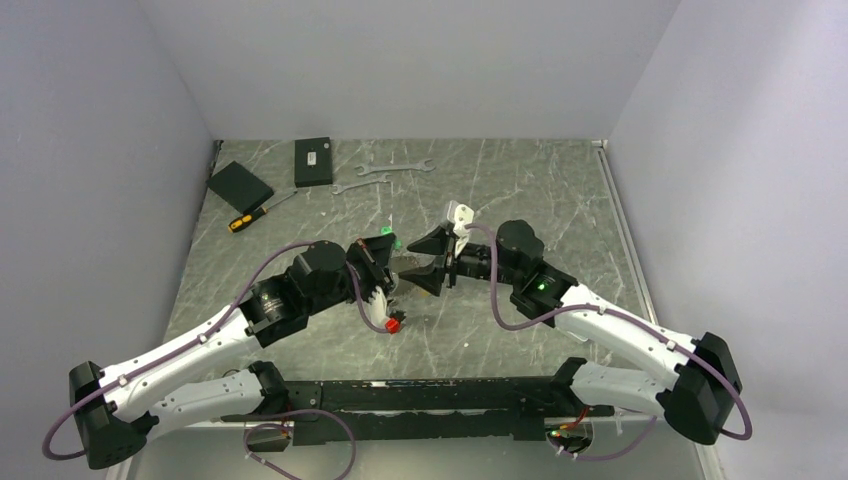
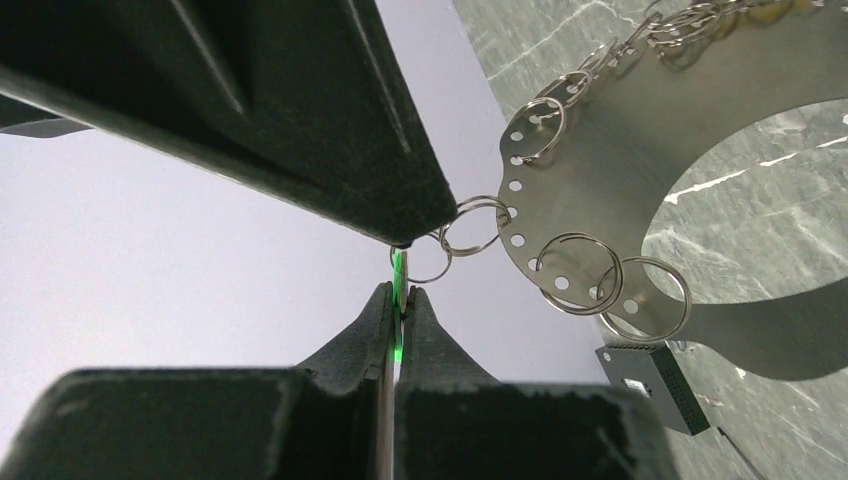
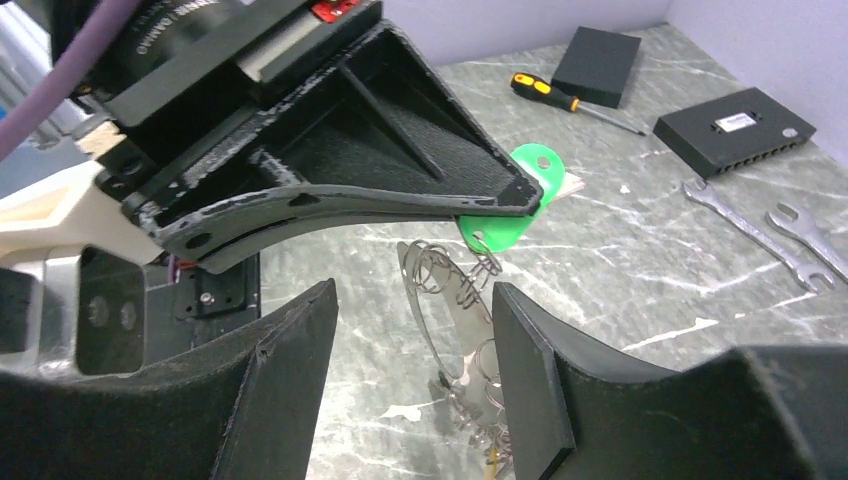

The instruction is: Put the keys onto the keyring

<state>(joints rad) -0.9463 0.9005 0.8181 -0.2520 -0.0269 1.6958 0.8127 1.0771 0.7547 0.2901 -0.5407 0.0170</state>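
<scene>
My left gripper (image 2: 402,290) is shut on the thin green plastic tag (image 2: 399,272) of the keys, seen edge-on between its pads. The right wrist view shows that tag (image 3: 500,220) flat, sticking out beyond the left fingertip. Just to the right hangs the keyring (image 2: 620,130), a broad flat metal ring with punched holes and several small split rings. It stands on edge (image 3: 440,300) beyond the fingertips of my right gripper (image 3: 412,290), which is open, with nothing between its jaws yet. From above, both grippers (image 1: 385,268) (image 1: 425,262) meet at mid-table.
Two silver wrenches (image 1: 395,168) (image 1: 355,187) lie at the back. A black box (image 1: 313,161), a flat black block (image 1: 239,185) and an orange-handled screwdriver (image 1: 250,218) sit at the back left. Walls close in on both sides.
</scene>
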